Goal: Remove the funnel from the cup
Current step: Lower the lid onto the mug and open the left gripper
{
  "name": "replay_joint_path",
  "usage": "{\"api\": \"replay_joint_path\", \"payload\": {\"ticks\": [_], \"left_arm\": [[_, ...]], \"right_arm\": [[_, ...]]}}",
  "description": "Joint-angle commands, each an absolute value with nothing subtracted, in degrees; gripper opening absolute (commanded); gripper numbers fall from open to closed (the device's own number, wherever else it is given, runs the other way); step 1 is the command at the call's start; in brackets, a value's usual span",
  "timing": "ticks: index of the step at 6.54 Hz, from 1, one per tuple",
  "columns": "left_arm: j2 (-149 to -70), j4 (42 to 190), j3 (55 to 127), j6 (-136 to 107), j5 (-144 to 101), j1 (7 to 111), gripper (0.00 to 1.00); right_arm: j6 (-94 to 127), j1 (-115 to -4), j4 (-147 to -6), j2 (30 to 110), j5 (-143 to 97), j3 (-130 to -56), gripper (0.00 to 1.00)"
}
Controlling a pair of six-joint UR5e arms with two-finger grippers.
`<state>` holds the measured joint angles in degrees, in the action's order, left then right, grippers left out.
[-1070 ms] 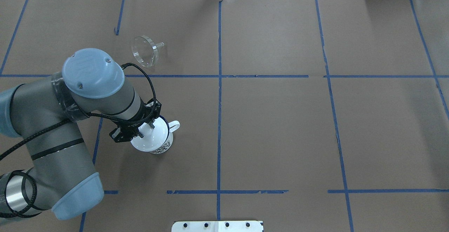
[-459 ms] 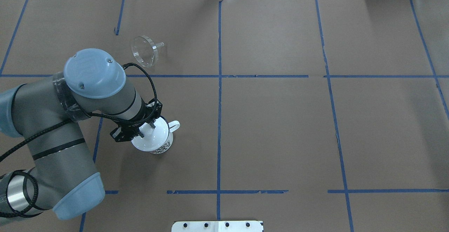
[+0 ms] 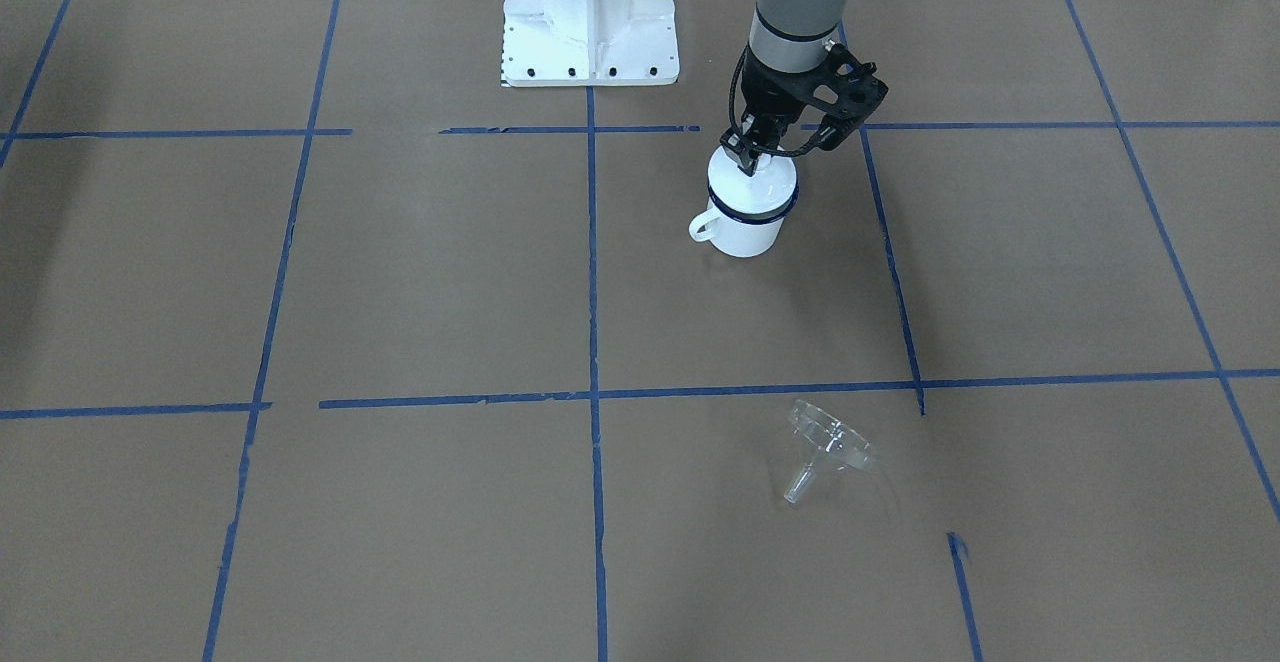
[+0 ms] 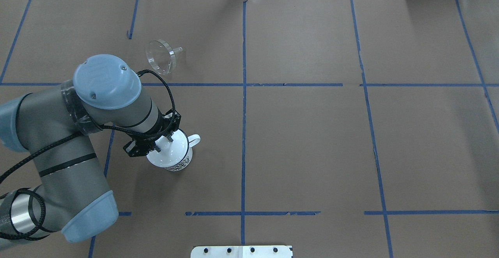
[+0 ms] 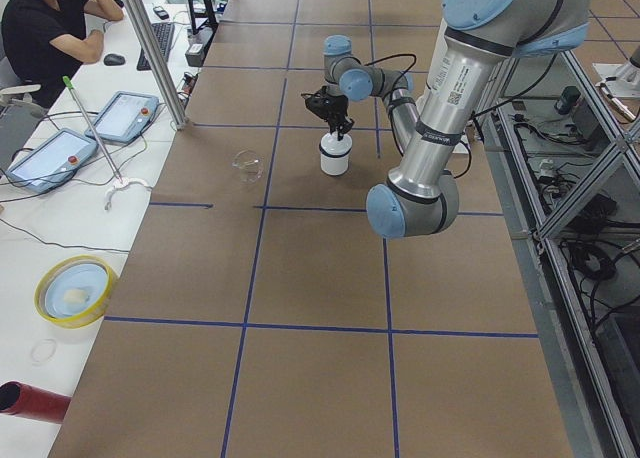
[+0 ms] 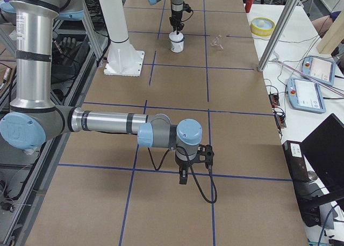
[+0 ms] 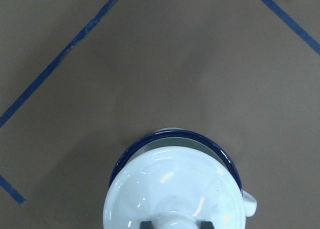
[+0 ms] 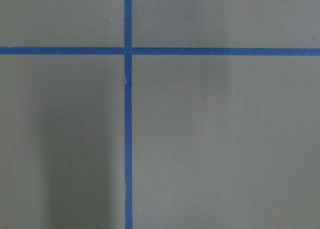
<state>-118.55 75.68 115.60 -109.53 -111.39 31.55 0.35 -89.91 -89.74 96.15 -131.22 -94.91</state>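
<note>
Left wrist-mounted view: my left fingers (image 7: 145, 224) are clamping the knob (image 7: 175, 223) of a round white lid (image 7: 170, 189), which is sitting over the mouth of the cup (image 3: 745, 227). Exterior front-facing view: the funnel (image 3: 825, 447) is lying tipped on its side on the tabletop (image 3: 420, 272), well apart from the cup, on the cup's side away from my base (image 3: 590, 12). Exterior right view: my right fingers (image 6: 183, 177) are hanging far from the cup, pointing down; I cannot tell whether they are apart or together.
</note>
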Motion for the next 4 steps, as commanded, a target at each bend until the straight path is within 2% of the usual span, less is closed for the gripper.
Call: {"api": "replay_joint_path", "payload": {"ticks": [1,3,4], "left_arm": [[-118.6,76.4,114.7,-109.2,-111.3,31.6,0.0],[-118.5,76.4,114.7,-109.2,-111.2,31.6,0.0],[-118.5,76.4,114.5,-109.2,-111.1,31.6,0.99]], "right_arm": [[0.4,-89.9,-89.7,96.2,-131.2,-94.9,1.0],[0.4,-89.9,-89.7,96.2,-131.2,-94.9,1.0],[0.4,-89.9,-89.7,96.2,-131.2,-94.9,1.0]]}}
